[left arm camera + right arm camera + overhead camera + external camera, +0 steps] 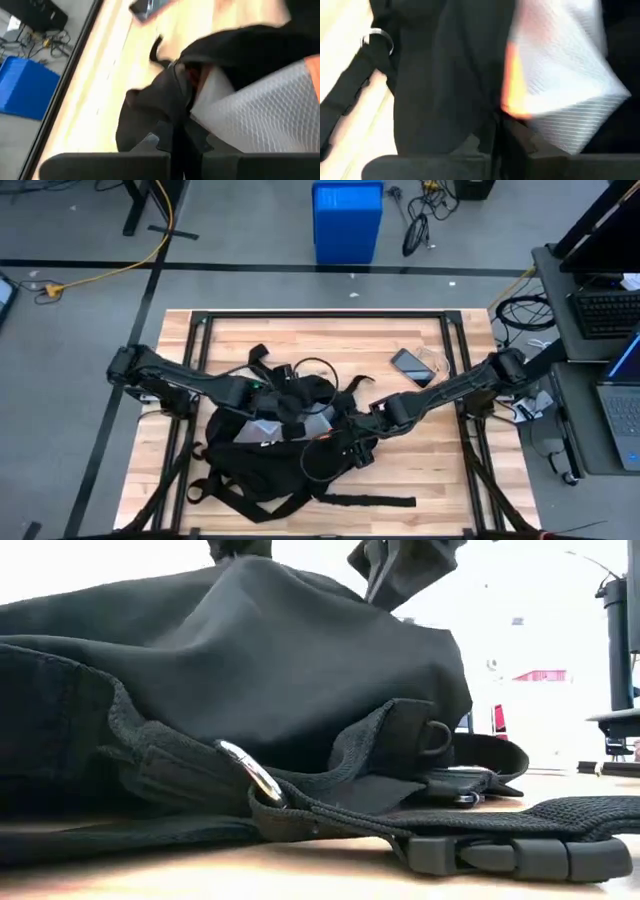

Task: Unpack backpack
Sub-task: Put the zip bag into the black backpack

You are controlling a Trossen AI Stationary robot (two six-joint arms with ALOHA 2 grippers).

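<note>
Two grippers are at the backpack (275, 450), which lies slumped on the middle of the table (440, 490), its straps trailing toward the near edge. The left gripper (262, 393) reaches in from the left onto the far upper part of the bag; in its wrist view the fingers meet on a fold of black fabric (160, 107) at the bag's mouth, clamped on it. The right gripper (352, 438) comes in from the right onto the bag's right side; its wrist view shows the fingers pressed together on black fabric (455, 90) too, pinching the bag. Inside the opening, between the two grippers, shows a white mesh-patterned pouch (300, 422) with an orange edge. A phone (412, 367) lies on the wood beyond the right arm, apart from the bag. In the low view a strap with a metal ring (252, 772) and a plastic buckle (520, 858) rest on the table in front
</note>
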